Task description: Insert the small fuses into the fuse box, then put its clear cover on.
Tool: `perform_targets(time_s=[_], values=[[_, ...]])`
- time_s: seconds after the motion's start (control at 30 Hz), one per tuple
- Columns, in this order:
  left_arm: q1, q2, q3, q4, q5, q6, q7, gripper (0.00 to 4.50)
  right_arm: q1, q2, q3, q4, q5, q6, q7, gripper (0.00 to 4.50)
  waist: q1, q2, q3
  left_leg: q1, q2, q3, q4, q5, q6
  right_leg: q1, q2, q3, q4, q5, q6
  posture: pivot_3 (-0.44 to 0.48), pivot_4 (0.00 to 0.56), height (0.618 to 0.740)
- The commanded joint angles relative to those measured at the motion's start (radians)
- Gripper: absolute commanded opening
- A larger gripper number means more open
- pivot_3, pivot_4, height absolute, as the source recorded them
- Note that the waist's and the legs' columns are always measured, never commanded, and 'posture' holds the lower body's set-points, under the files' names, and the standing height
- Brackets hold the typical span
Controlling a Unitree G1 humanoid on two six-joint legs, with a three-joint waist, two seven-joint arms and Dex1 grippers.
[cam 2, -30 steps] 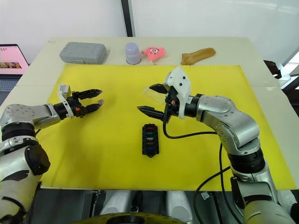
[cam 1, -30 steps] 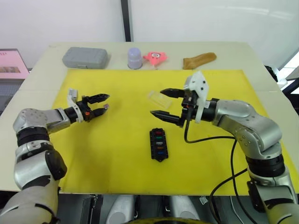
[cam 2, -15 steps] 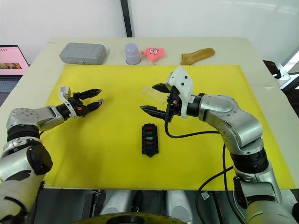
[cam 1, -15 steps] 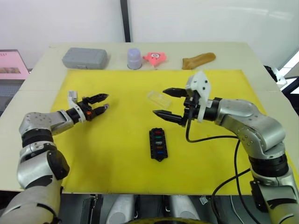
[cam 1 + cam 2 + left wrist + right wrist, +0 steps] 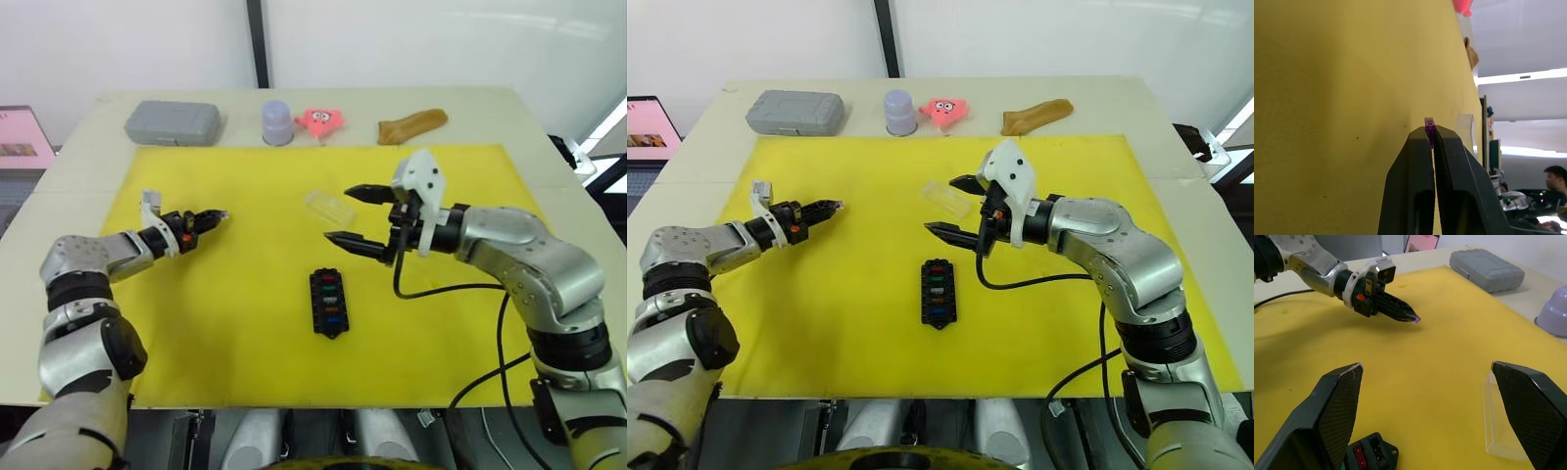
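At frame left the left tool [image 5: 209, 216] has just clenched on the purple fuse [image 5: 1429, 128], ready for the fuse box [image 5: 328, 302]; the right tool [image 5: 359, 217] hangs released.

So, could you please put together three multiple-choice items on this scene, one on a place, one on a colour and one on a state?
1. Where does the clear cover lie?
A. on the yellow mat, beyond the fuse box
B. on top of the fuse box
C. beside the grey case

2. What colour is the fuse in the left end effector?
A. green
B. purple
C. amber

3. How is the right end effector?
A. shut on the cover
B. shut, empty
C. open, empty

Answers: 1 A, the cover rests on the mat apart from the box; 2 B, the left wrist view shows a purple tip pinched between the fingers; 3 C, its fingers stand wide apart with nothing between them.
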Motion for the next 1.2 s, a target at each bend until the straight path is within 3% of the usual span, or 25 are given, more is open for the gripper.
perform_targets(time_s=[0.03, 0.3, 0.4, 0.6, 0.8, 0.83, 0.87, 0.93, 1.2], values=[[-0.002, 0.020, 0.008, -0.103, -0.031, 0.030, -0.007, 0.04, -0.020, -0.011, -0.032, -0.033, 0.009, -0.013, 0.009, 4.50, 0.001, 0.000, 0.000, 0.000, 0.000, 0.000, 0.000, 0.000, 0.000, 0.000, 0.000, 0.000, 0.000, 0.000, 0.000, 0.000, 0.150, 0.740], [0.051, 0.016, -0.117, -0.584, -0.204, 0.187, -0.168, 0.04, -0.074, 0.073, -0.192, -0.027, 0.327, 0.212, -0.070, 4.50, 0.002, 0.000, 0.000, -0.001, 0.000, 0.000, 0.000, 0.000, 0.000, 0.000, 0.000, 0.000, -0.001, 0.000, 0.000, 0.000, 0.150, 0.740], [0.030, 0.013, -0.166, -0.721, -0.293, 0.248, -0.222, 0.04, -0.098, 0.097, -0.248, 0.010, 0.533, 0.335, -0.121, 4.50, 0.001, 0.000, 0.000, 0.000, 0.000, -0.001, 0.000, 0.000, 0.000, 0.001, 0.000, 0.000, -0.002, 0.000, 0.000, 0.000, 0.150, 0.740], [-0.009, -0.014, -0.235, -0.831, -0.393, 0.292, -0.261, 0.04, -0.129, 0.142, -0.294, 0.088, 0.803, 0.404, -0.308, 4.50, -0.003, 0.000, 0.000, 0.000, 0.000, 0.000, 0.000, 0.000, 0.000, 0.001, 0.000, 0.000, -0.002, 0.000, 0.000, 0.000, 0.150, 0.740], [-0.007, -0.002, -0.273, -0.853, -0.435, 0.275, -0.304, 0.04, -0.125, 0.132, -0.274, 0.132, 0.924, 0.397, -0.427, 4.50, -0.005, 0.000, 0.000, 0.000, 0.000, 0.000, 0.000, 0.000, 0.000, 0.001, 0.000, 0.000, -0.002, 0.000, 0.000, 0.000, 0.150, 0.740], [-0.005, 0.002, -0.280, -0.854, -0.437, 0.271, -0.312, 0.00, -0.127, 0.129, -0.270, 0.136, 0.939, 0.395, -0.441, 3.93, -0.005, 0.000, 0.000, 0.000, 0.000, 0.000, 0.000, 0.000, 0.000, 0.001, 0.000, 0.000, -0.002, 0.000, 0.000, 0.000, 0.150, 0.740], [-0.004, 0.006, -0.287, -0.856, -0.438, 0.266, -0.318, 0.00, -0.128, 0.126, -0.266, 0.138, 0.950, 0.393, -0.450, 3.71, -0.005, 0.000, 0.000, 0.000, 0.000, 0.000, 0.000, 0.000, 0.000, 0.001, 0.000, 0.000, -0.002, 0.000, 0.000, 0.000, 0.150, 0.740], [-0.001, 0.012, -0.297, -0.854, -0.436, 0.256, -0.326, 0.00, -0.132, 0.116, -0.256, 0.141, 0.964, 0.390, -0.464, 2.83, -0.004, 0.000, 0.000, 0.000, 0.000, 0.000, 0.000, 0.000, 0.000, 0.001, 0.000, 0.000, -0.002, 0.000, 0.000, 0.000, 0.150, 0.740], [0.014, 0.025, -0.326, -0.854, -0.435, 0.219, -0.345, 0.00, -0.141, 0.088, -0.212, 0.137, 0.968, 0.384, -0.474, 2.83, -0.001, 0.000, 0.000, 0.000, 0.001, 0.000, 0.000, 0.000, 0.000, 0.001, 0.000, 0.000, -0.002, 0.000, 0.000, 0.000, 0.150, 0.740]])
